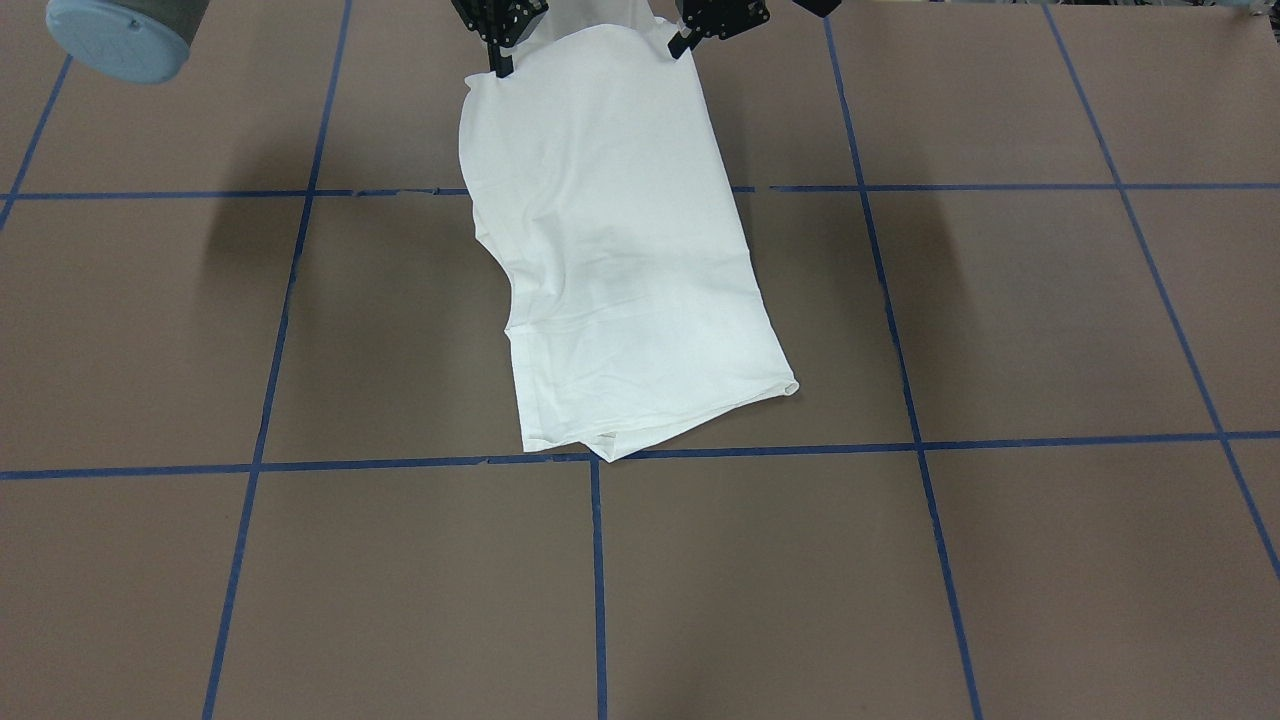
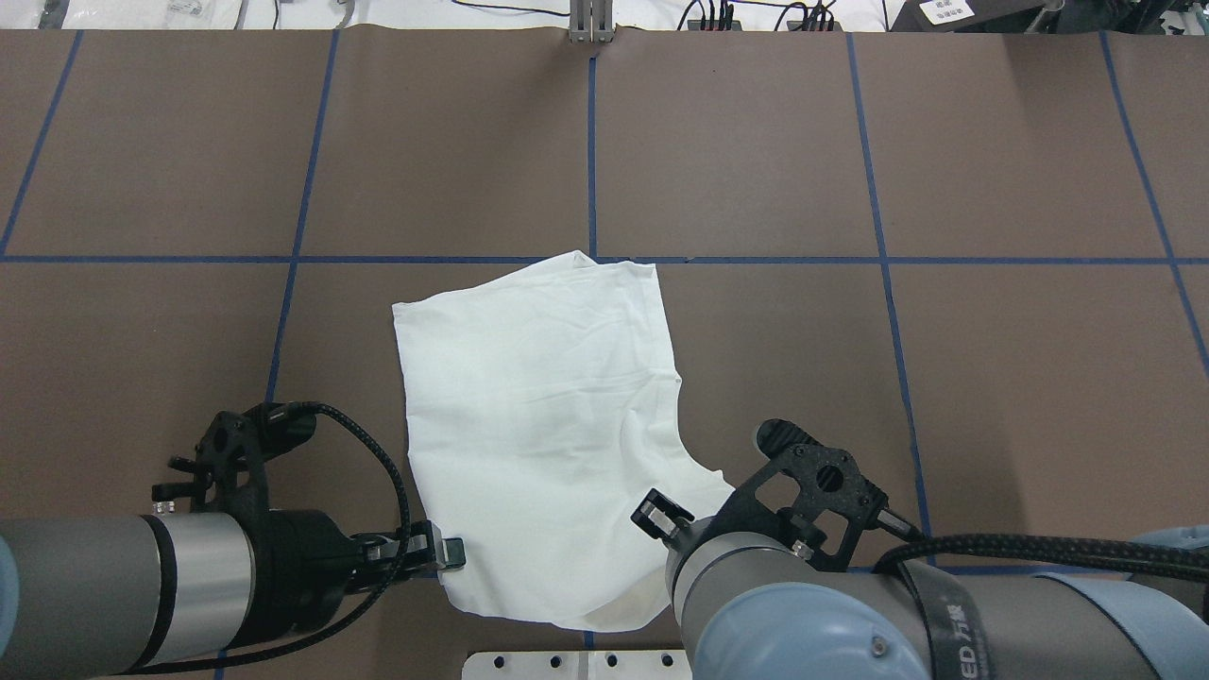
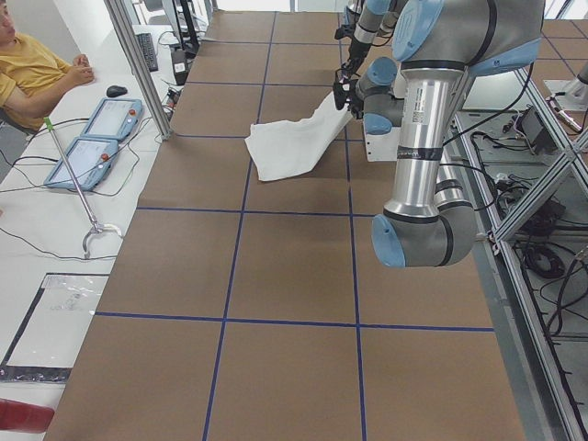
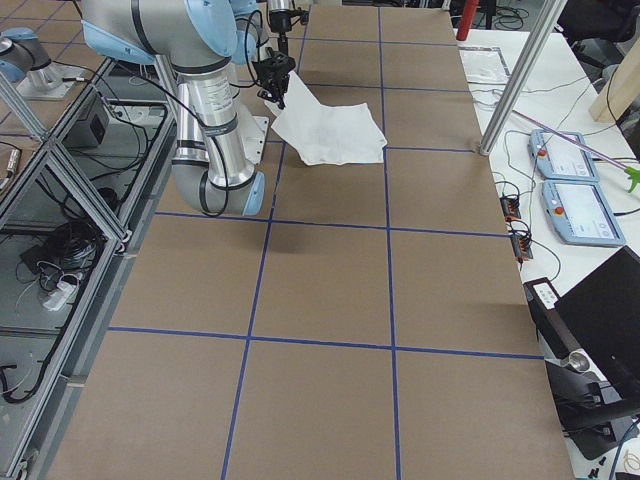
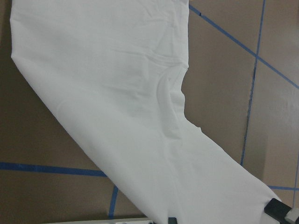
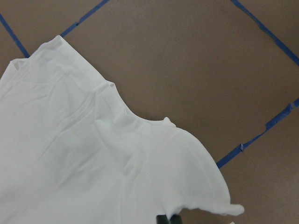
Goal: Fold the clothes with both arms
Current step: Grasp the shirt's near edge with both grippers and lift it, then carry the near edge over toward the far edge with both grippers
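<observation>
The clothes are one white shirt (image 2: pixel 538 406), folded into a long panel on the brown table. Its far end (image 3: pixel 285 147) lies flat near a blue tape line (image 1: pixel 760 450). Its near edge is lifted off the table toward the robot. My left gripper (image 2: pixel 453 553) is shut on the near left corner; in the front-facing view it pinches the top right edge (image 1: pixel 683 42). My right gripper (image 1: pixel 503 68) is shut on the other near corner, its fingertips closed on cloth (image 6: pixel 167 218). In the overhead view those fingers show beside the right wrist. No text or collar shows.
The white pedestal base (image 2: pixel 567 664) lies just behind the shirt's near edge. Blue tape lines grid the table. A person (image 3: pixel 28 64) sits at a side desk with two teach pendants (image 3: pixel 92 138). Aluminium posts (image 3: pixel 138 69) stand along the table's far side.
</observation>
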Controlling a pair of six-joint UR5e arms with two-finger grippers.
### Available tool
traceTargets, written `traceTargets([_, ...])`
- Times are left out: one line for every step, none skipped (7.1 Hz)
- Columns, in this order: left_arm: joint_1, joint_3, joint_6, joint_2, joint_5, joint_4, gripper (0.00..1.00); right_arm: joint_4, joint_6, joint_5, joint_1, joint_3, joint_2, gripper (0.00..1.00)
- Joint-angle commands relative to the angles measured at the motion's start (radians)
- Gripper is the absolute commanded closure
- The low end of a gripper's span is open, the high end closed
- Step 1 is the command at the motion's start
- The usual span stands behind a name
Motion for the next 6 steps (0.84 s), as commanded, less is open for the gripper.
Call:
traceTargets([-0.084, 0.097, 0.073, -0.052, -0.006, 0.016, 1.00, 0.116, -0.080, -0.051, 0.088, -0.130, 0.036, 1.00])
traceTargets([-0.147, 0.172, 0.117, -0.081, -0.009, 0.016, 1.00, 0.238, -0.144, -0.048, 0.155, -0.241, 0.045, 1.00])
traceTargets([-0.213, 0.244, 0.180, -0.116, -0.011, 0.018, 1.00, 0.355, -0.195, -0.043, 0.218, -0.339, 0.053, 1.00])
traceTargets([-0.262, 0.292, 0.220, -0.120, -0.011, 0.018, 1.00, 0.420, -0.244, -0.026, 0.267, -0.425, 0.079, 1.00])
traceTargets([-0.302, 0.335, 0.257, -0.121, -0.011, 0.016, 1.00, 0.480, -0.263, -0.026, 0.298, -0.523, 0.115, 1.00])
traceTargets([-0.326, 0.430, 0.263, -0.170, -0.009, 0.015, 1.00, 0.552, -0.270, -0.026, 0.323, -0.670, 0.177, 1.00])
